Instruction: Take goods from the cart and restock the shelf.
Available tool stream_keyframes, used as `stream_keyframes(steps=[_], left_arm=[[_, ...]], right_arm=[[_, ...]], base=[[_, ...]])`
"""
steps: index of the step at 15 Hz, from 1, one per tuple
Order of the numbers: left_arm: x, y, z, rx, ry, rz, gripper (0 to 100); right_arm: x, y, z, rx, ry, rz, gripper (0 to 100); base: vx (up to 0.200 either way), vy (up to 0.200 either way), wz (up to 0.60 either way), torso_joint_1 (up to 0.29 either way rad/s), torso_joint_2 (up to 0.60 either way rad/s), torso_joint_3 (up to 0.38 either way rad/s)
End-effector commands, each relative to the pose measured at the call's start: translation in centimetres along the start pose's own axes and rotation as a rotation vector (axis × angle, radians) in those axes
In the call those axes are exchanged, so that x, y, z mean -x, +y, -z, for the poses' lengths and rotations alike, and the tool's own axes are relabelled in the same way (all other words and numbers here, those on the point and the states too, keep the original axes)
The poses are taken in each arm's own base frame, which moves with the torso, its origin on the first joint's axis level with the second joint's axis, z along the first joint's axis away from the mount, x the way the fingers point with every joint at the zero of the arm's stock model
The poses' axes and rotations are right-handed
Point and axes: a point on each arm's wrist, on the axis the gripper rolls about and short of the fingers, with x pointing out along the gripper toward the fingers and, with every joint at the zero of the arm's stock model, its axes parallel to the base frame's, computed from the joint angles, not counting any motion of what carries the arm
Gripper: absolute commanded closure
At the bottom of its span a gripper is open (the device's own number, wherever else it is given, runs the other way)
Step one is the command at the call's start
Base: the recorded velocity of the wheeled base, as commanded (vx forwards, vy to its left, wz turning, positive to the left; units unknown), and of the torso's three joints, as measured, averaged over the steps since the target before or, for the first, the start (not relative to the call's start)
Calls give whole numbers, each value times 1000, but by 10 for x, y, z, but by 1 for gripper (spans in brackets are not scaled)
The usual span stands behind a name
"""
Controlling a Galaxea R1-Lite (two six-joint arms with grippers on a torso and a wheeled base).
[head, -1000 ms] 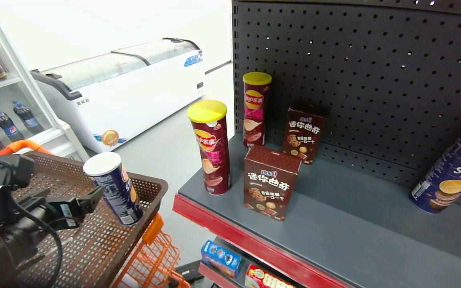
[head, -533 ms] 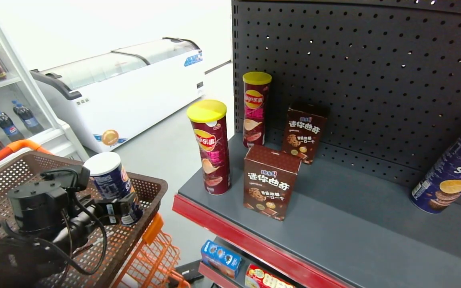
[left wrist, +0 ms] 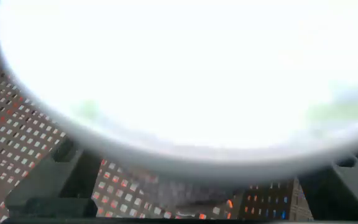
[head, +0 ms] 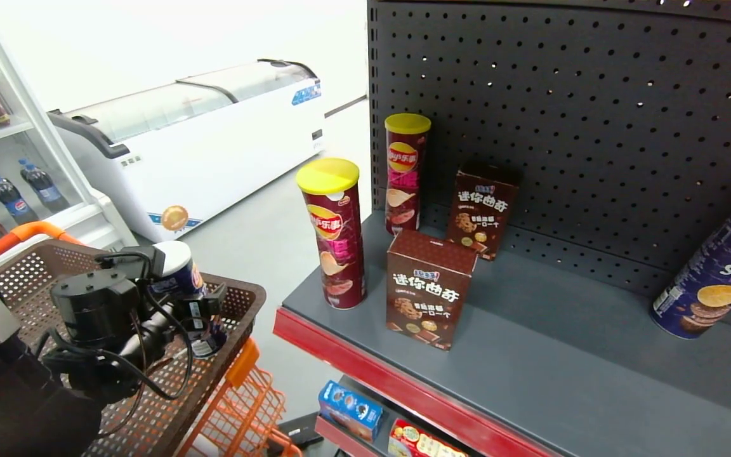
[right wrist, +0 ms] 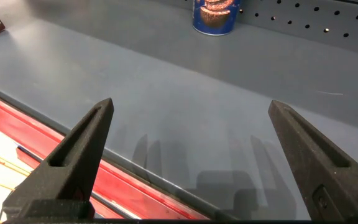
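Head view: your left gripper (head: 181, 292) straddles the blue can (head: 175, 259) in the cart (head: 240, 293), spread wide. Your right gripper (right wrist: 191, 104) gapes over the shelf (right wrist: 166, 74).

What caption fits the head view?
Left tool at a blue chip can in the cart basket, beside a partly stocked shelf.

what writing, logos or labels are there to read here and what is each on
Brand print is described, not quoted.
Blue can on the shelf: logo, large white letters.
Red cans: round logo, characters.
Brown boxes: large white characters.
Second blue can, in the cart: mostly covered, unreadable.
Freezer badge, cooler bottles: too small.
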Motion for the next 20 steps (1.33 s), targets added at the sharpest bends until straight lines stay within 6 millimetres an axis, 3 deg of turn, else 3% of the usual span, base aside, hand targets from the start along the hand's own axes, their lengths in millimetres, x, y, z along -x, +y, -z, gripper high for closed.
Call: stream_keyframes(steps=[1, 7, 8, 13, 17, 20], left_arm=[[-6, 2, 1, 2, 0, -10, 0], [-16, 0, 0, -20, -56, -9, 0], [-18, 0, -1, -17, -61, -9, 100], [-17, -4, -6, -48, -82, 3, 100], [6, -9, -47, -40, -179, 33, 100], [42, -24, -76, -44, -195, 118, 100]], right_arm=[[0, 0, 0, 0, 0, -1, 0], [0, 0, 0, 0, -1, -1, 0], [0, 0, 0, 0, 0, -1, 0], [0, 0, 0, 0, 0, -1, 0], [0, 0, 0, 0, 0, -1, 0], [0, 0, 0, 0, 0, -1, 0]], base=[[0, 0, 0, 0, 0, 0], [0, 0, 0, 0, 0, 0], [0, 0, 0, 0, 0, 0], [0, 0, 0, 0, 0, 0], [0, 0, 0, 0, 0, 0], [0, 0, 0, 0, 0, 0]])
